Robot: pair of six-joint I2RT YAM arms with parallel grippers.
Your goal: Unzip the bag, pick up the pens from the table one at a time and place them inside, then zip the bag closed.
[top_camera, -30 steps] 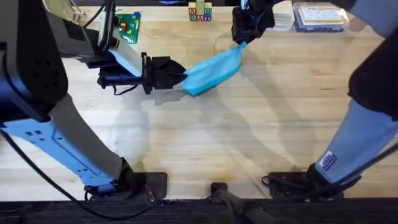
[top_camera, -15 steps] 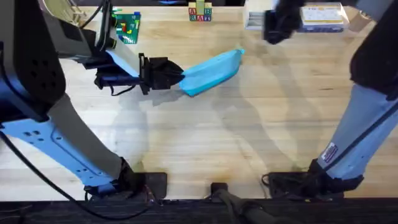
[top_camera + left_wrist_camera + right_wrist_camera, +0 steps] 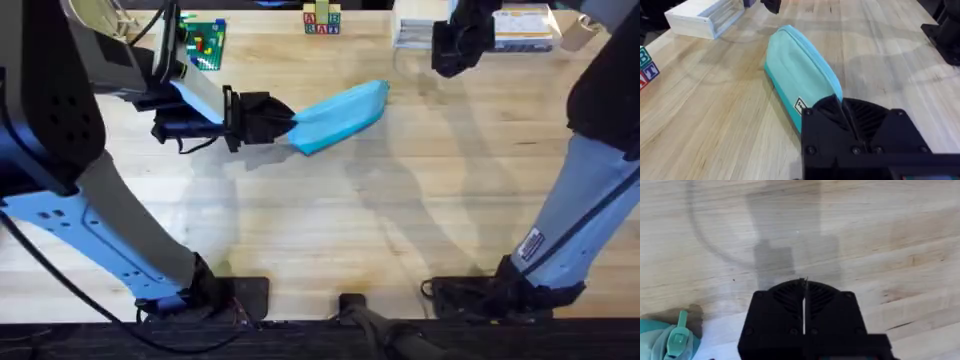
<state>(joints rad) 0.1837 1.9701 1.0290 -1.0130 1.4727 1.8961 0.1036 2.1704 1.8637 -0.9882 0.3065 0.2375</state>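
The light blue bag [image 3: 342, 112] lies slanted on the table [image 3: 400, 220], near the centre towards the back. My left gripper [image 3: 290, 122] is shut on the bag's near-left end; in the left wrist view its black fingers [image 3: 832, 107] pinch the fabric of the bag [image 3: 800, 70]. My right gripper [image 3: 450, 58] hangs over the back right of the table, apart from the bag, shut with nothing in it [image 3: 804, 282]. The right wrist view catches the bag's far tip with its pale green zip pull [image 3: 679, 335]. The pens are out of view.
Along the back edge stand a green brick plate [image 3: 205, 42], letter blocks [image 3: 321, 20], a white box [image 3: 418, 35] and a clear blue-lidded box [image 3: 515, 28]. Bare wood stretches in front of the bag down to the arm bases.
My right gripper has left the bag's far tip and swung right and lower. The bag's far end has dropped flat. The left gripper has stayed put.
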